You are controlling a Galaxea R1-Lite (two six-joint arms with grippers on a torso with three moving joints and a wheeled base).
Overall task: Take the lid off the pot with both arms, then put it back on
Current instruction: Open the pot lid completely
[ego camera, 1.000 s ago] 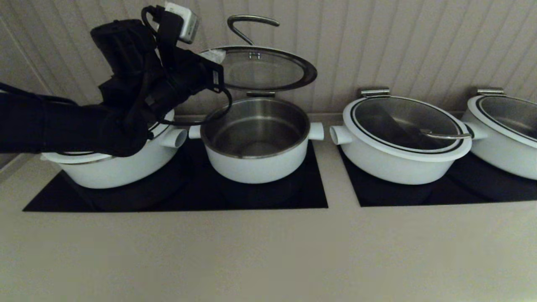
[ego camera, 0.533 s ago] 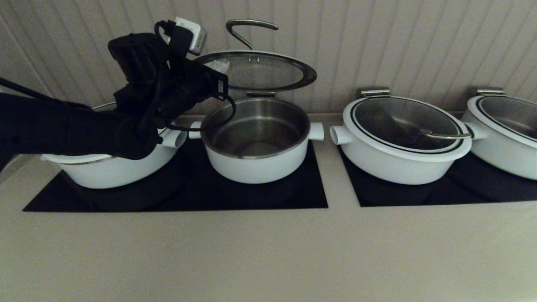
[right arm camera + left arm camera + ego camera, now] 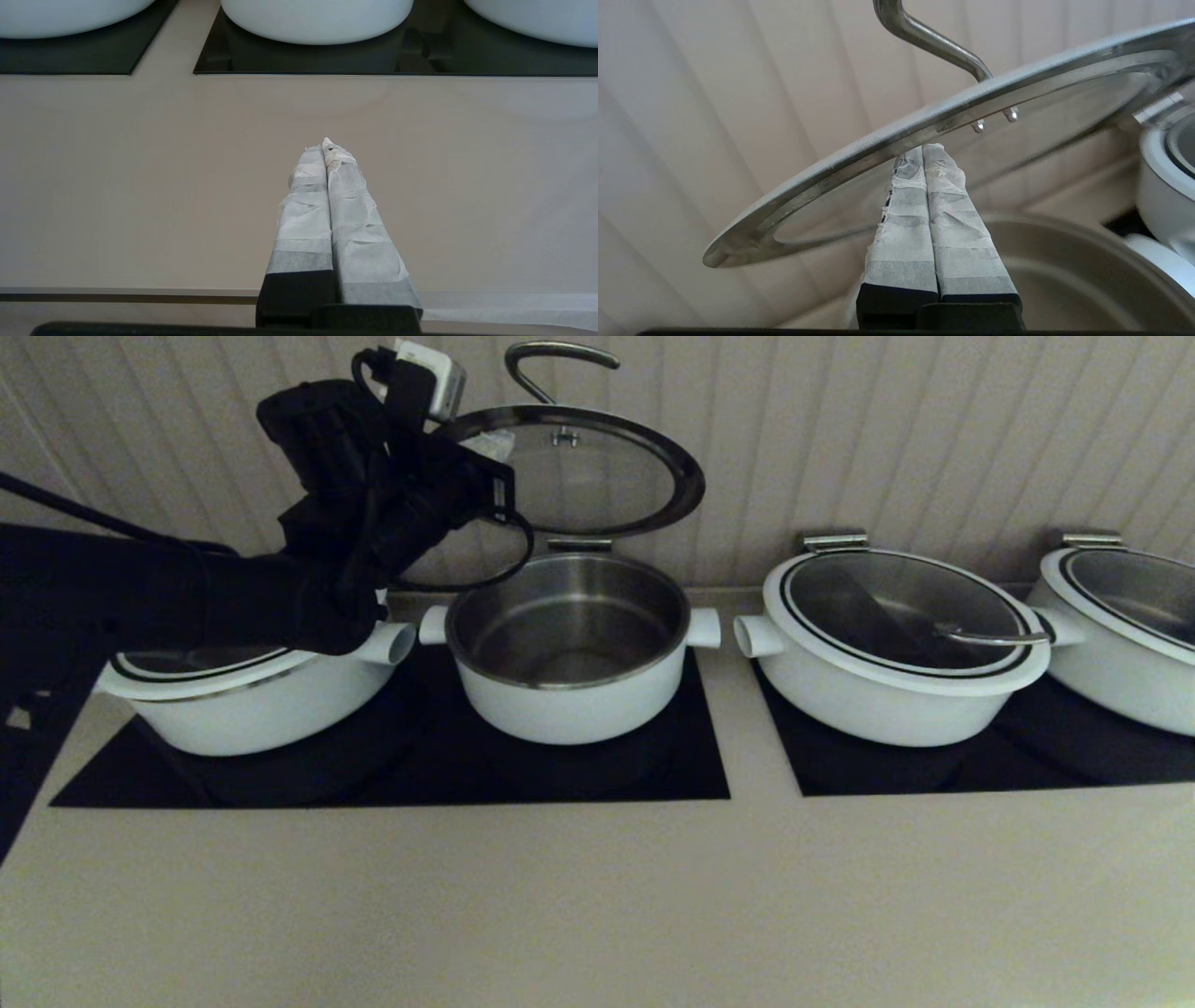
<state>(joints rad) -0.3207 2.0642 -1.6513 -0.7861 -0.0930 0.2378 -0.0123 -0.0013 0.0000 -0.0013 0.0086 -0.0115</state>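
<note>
The glass lid point(image 3: 597, 476) with its curved steel handle point(image 3: 555, 355) hangs tilted above the open white pot point(image 3: 569, 695). Its low edge is near a steel bracket point(image 3: 579, 544) at the pot's back rim. My left gripper point(image 3: 493, 443) is shut, and its taped tips press up under the lid's left rim without clamping it. In the left wrist view the shut fingers point(image 3: 943, 219) of that gripper point(image 3: 924, 151) touch the underside of the lid point(image 3: 878, 144). My right gripper point(image 3: 325, 147) is shut and empty, low over the bare counter in front of the cooktops, out of the head view.
A wider lidded white pot point(image 3: 243, 709) stands left of the task pot under my left arm. Two more point(image 3: 887, 700) point(image 3: 1120, 653) stand to the right. Black cooktops point(image 3: 607, 775) point(image 3: 980, 770) lie under them. A panelled wall is close behind. Beige counter point(image 3: 597, 896) runs along the front.
My left arm has risen and moved slightly right, pushing the lid's left and front edge up. The lid now tilts more steeply over the pot.
</note>
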